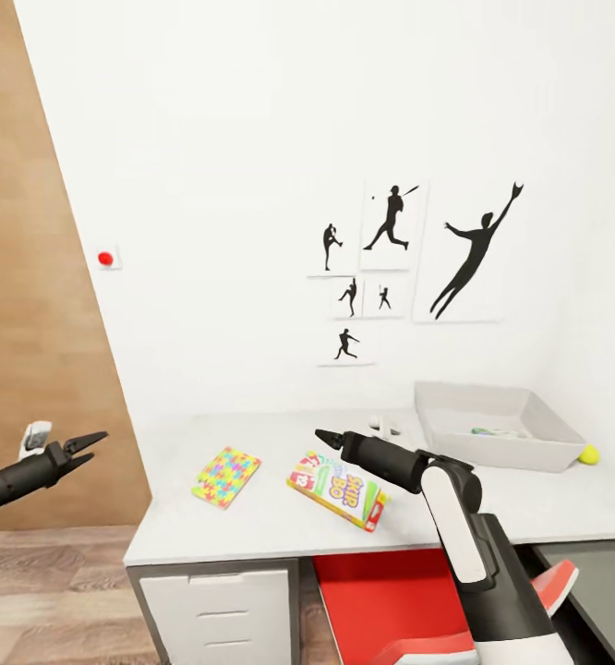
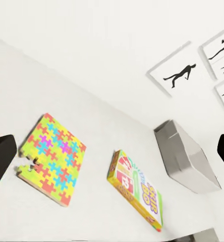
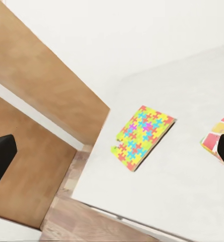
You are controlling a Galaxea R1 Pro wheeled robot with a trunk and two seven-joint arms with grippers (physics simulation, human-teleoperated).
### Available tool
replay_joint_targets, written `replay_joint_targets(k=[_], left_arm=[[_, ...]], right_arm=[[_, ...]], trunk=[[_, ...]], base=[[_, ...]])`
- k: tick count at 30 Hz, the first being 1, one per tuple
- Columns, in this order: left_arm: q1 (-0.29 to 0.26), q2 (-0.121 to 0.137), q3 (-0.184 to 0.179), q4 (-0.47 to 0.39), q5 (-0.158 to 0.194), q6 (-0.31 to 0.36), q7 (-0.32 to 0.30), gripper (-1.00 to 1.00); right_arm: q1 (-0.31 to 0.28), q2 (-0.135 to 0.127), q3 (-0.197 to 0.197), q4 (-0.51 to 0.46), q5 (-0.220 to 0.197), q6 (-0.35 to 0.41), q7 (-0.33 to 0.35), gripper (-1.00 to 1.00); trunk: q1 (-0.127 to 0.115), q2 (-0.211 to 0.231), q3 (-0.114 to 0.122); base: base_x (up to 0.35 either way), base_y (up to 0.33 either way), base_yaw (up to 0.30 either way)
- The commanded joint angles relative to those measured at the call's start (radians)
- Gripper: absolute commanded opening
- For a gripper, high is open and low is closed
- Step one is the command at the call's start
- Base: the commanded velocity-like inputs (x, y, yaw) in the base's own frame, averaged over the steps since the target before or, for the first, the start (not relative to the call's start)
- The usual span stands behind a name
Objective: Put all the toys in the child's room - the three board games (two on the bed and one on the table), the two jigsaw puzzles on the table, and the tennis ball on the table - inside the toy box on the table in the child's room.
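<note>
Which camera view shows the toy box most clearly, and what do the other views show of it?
The head view shows the toy box best: its whole rim, its inside and something lying in it. The left wrist view shows it from the side, mostly its outer walls. The right wrist view looks toward the jigsaw puzzle instead.

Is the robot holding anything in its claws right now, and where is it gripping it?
Nothing is held. The left gripper hangs open off the table's edge, and the right gripper is open above the yellow board game, not touching it.

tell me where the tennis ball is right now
In the head view the tennis ball lies on the table at the far right, just outside the toy box's right end.
</note>
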Motion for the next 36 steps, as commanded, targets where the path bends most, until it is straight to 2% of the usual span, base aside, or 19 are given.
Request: replay_joint_targets(k=[1,11,18,22,36], left_arm=[[-0.001,0.003,0.000,0.000,0.002,0.006,-0.001,1.00],[0.000,0.011,-0.002,0.000,-0.012,-0.010,-0.001,1.00],[0.000,0.024,-0.003,0.000,-0.014,-0.012,0.002,1.00],[0.000,0.027,-0.005,0.000,-0.015,-0.031,0.001,1.00],[0.000,0.027,-0.006,0.000,-0.021,-0.039,0.002,1.00]], right_arm=[[-0.001,0.001,-0.001,-0.001,0.008,0.004,0.008,1.00],[-0.001,0.004,-0.001,0.001,0.010,0.001,-0.041,1.00],[-0.001,0.010,-0.001,-0.002,0.007,0.002,-0.161,1.00],[-0.001,0.011,-0.001,-0.005,0.007,0.003,-0.196,1.00],[-0.001,0.009,-0.003,-0.009,0.006,0.004,-0.221,1.00]], trunk=[[0.000,-0.002,-0.002],[0.000,-0.002,-0.002],[0.000,-0.002,-0.002],[0.000,-0.002,-0.002],[0.000,-0.002,-0.002]], base=[[0.000,0.000,0.291],[0.000,0.033,0.291],[0.000,0.246,0.269],[0.000,0.158,0.070],[0.000,0.065,0.005]])
